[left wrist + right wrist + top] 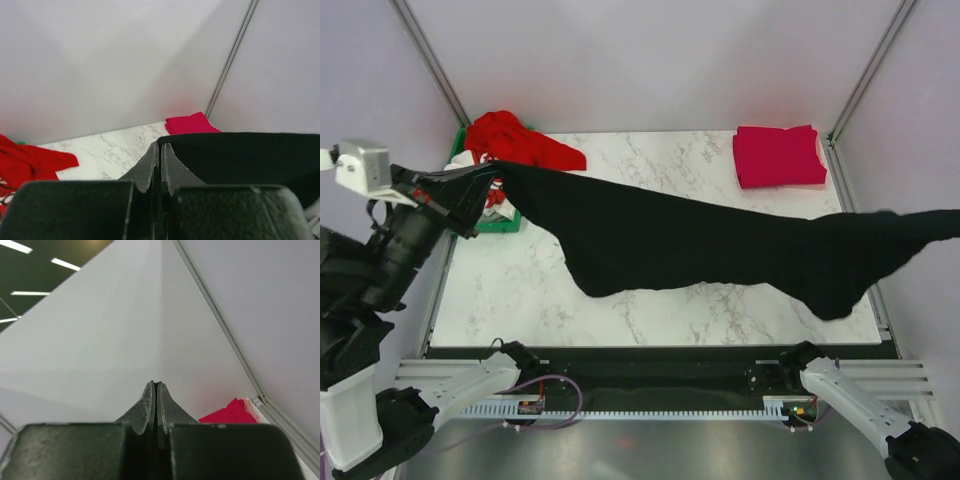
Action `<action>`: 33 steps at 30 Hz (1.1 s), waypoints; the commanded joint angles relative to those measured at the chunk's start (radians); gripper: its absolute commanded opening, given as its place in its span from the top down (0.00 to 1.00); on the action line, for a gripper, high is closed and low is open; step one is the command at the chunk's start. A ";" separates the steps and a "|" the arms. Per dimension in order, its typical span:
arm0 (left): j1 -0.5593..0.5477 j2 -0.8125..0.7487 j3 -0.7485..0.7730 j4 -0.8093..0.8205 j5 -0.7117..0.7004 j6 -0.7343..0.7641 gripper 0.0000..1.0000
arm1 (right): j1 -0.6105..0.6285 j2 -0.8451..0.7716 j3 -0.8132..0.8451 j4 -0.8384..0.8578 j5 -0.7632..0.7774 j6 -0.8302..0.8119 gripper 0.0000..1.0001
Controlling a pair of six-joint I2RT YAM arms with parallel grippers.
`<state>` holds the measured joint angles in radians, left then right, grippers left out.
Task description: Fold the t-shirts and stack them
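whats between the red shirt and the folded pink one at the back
Bare marble table, as the top view shows. The stretched black t-shirt passes nearer the front, not between the red shirt and the folded pink shirt.

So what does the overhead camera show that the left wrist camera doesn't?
Only overhead: most of the black t-shirt stretched in the air across the table, and the arm bases at the near edge. Only the left wrist: a close look at the left jaws pressed shut on the shirt's edge. Both: the black shirt, the folded crimson-pink t-shirt, the red t-shirt and the marble tabletop.
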<state>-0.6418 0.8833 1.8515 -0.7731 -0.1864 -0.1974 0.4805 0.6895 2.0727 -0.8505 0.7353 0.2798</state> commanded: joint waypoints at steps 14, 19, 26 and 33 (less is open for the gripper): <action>0.001 0.238 0.189 0.075 -0.372 0.273 0.98 | 0.099 0.534 0.255 0.255 0.235 -0.402 1.00; 0.247 0.445 0.158 0.019 -0.192 0.106 0.98 | 0.084 0.763 0.109 0.297 0.233 -0.403 1.00; 0.550 0.805 -0.052 0.126 0.031 -0.030 0.98 | -0.109 1.337 0.217 0.274 0.012 -0.242 1.00; 0.591 1.073 0.046 -0.088 0.124 -0.128 0.17 | -0.120 1.442 0.205 0.158 -0.086 -0.098 0.02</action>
<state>-0.0525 2.0018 1.8580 -0.7799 -0.1223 -0.2516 0.3473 2.3333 2.3432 -0.6781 0.6735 0.0570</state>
